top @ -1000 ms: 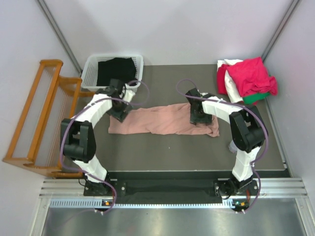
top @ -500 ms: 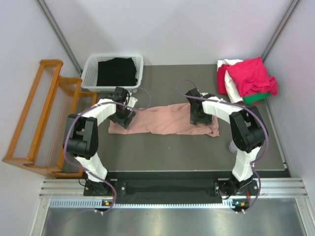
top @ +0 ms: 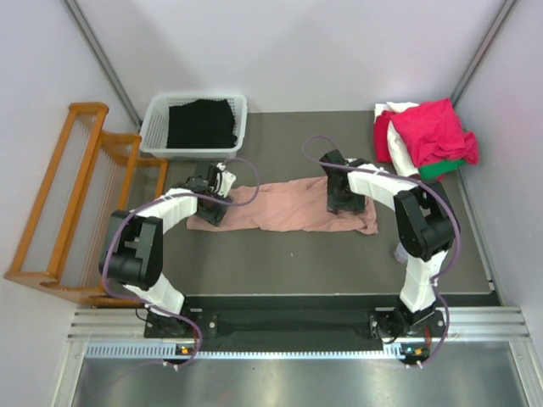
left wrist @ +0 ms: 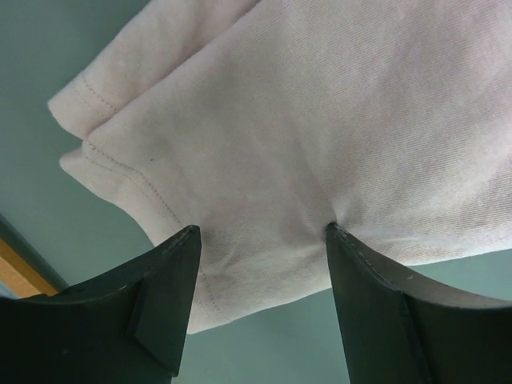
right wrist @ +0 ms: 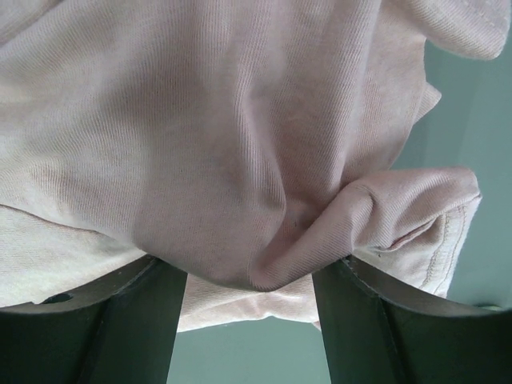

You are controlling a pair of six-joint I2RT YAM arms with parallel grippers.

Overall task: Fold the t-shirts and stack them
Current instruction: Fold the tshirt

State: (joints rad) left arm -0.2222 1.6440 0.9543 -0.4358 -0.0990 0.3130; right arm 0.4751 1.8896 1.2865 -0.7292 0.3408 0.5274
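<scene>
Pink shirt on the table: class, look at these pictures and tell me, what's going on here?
Two robot arms are working on the pink shirt, which lies as a long, crumpled strip across the table. The left gripper is down on its left end near the hem. The right gripper is on its right end, where cloth bunches between the fingers. Both have their jaws apart. A pile of crumpled shirts sits at the far right corner.

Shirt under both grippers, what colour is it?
The shirt is plain dusty pink; left wrist view shows it best.
</scene>
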